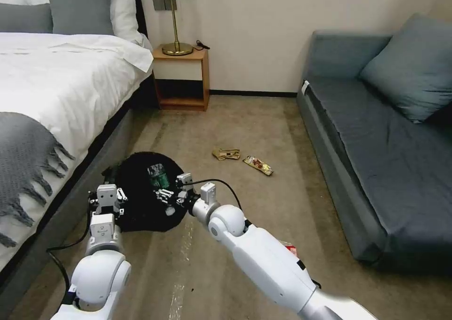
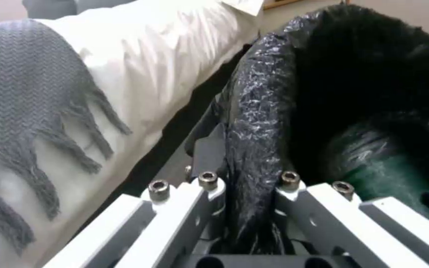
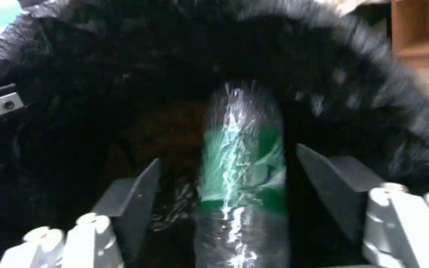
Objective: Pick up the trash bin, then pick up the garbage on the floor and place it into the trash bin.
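Observation:
The trash bin (image 1: 141, 202), lined with a black bag, is held off the floor beside the bed. My left gripper (image 1: 110, 189) is shut on its rim (image 2: 254, 123), one finger on each side of the bag. My right gripper (image 1: 173, 195) is over the bin's mouth, open. A clear bottle with a green label (image 3: 234, 208) lies blurred between its spread fingers (image 3: 135, 190), inside the bin (image 1: 157, 176). On the carpet lie a tan paper wrapper (image 1: 226, 154) and a yellow-brown snack wrapper (image 1: 258, 164). A red-and-white packet (image 1: 291, 249) peeks out from behind my right arm.
The bed (image 1: 56, 84) with a grey fringed throw (image 1: 23, 160) runs along the left. A blue-grey sofa (image 1: 376, 160) lines the right. A wooden nightstand (image 1: 181, 77) with a brass lamp (image 1: 175, 23) stands at the far wall. Open carpet lies between bed and sofa.

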